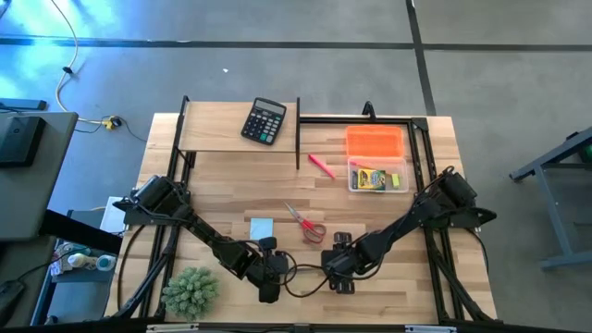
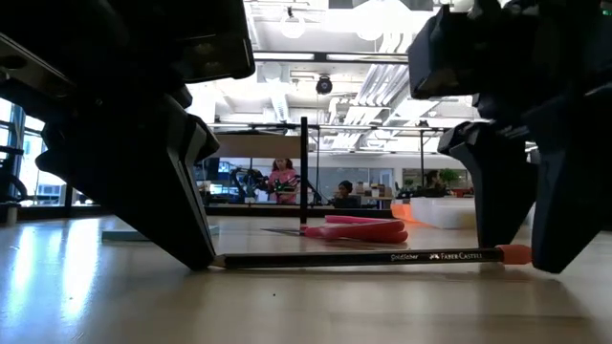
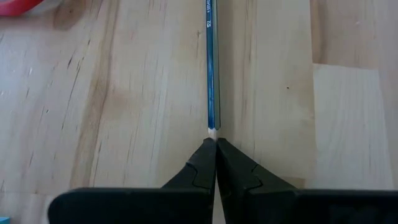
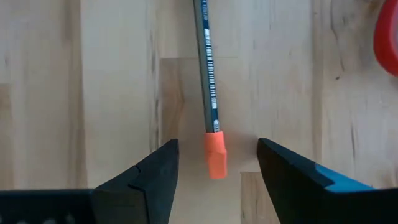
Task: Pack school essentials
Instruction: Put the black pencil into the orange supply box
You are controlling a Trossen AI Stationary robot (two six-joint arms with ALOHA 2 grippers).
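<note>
Right hand (image 4: 214, 163) spread wide astride eraser end of pencil (image 2: 359, 257) near desk (image 1: 388, 287) front edge; left hand (image 3: 215, 149) pinched together at its tip. Packed: crayon box (image 1: 370, 177) in clear tray (image 1: 377, 188). Unpacked: note pad (image 1: 262, 228), scissors (image 1: 306, 223), marker (image 1: 321, 165).

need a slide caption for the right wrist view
Right gripper, jaws open, straddles the orange eraser end of a pencil lying on the wooden table.
</note>
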